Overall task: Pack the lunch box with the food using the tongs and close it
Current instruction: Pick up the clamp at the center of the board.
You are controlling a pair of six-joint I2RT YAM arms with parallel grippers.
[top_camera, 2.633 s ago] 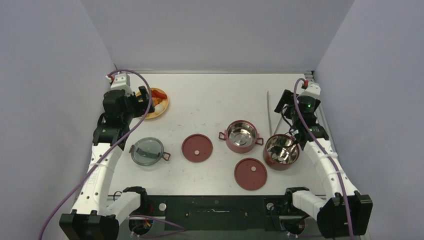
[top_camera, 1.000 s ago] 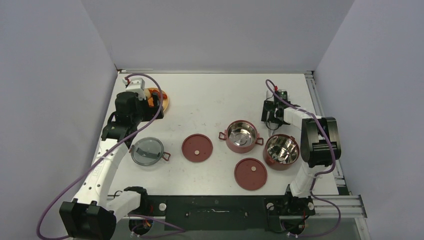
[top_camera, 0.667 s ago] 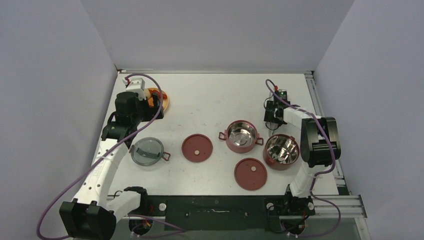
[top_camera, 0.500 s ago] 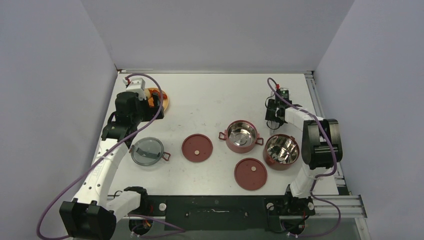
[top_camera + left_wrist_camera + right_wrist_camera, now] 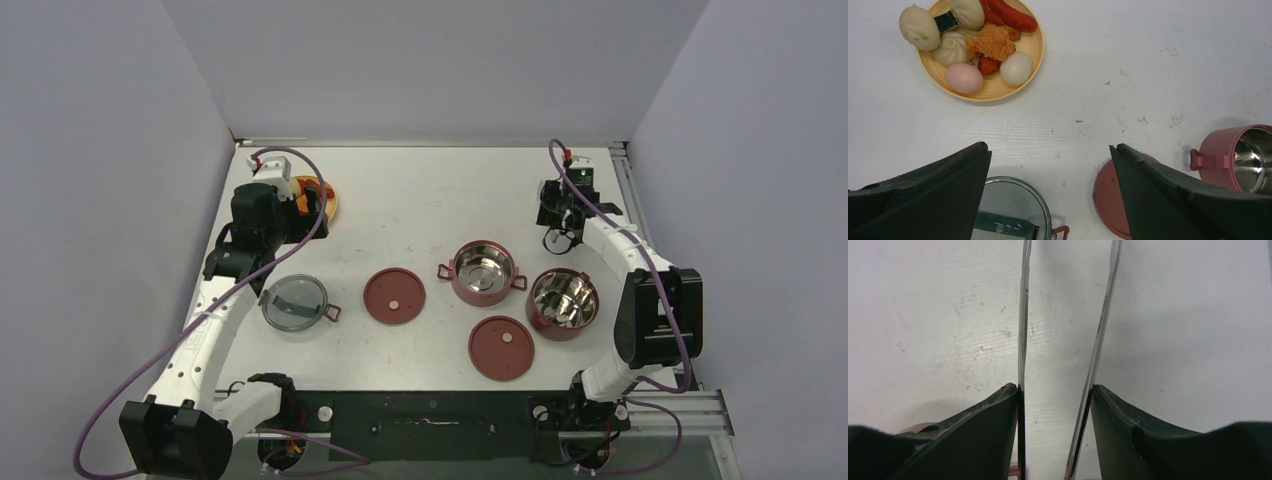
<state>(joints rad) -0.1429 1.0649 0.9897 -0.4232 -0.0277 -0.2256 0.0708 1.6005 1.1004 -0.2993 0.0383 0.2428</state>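
Right end effector (image 5: 1055,390) clenched on the tongs (image 5: 1023,315) at the counter's (image 5: 923,315) far right corner; I judge the thin, slick arms could twist free when lifted.

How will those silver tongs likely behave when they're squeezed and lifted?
The tongs have two thin arms standing apart, so probably springy, pushing back on the fingers. Polished metal looks slippery. Being long and slim, they may swing when lifted.

The tongs (image 5: 1022,340) — thin polished metal; lunch box (image 5: 485,272) — shiny steel inside, matt maroon outside; table (image 5: 420,200) scuffed.
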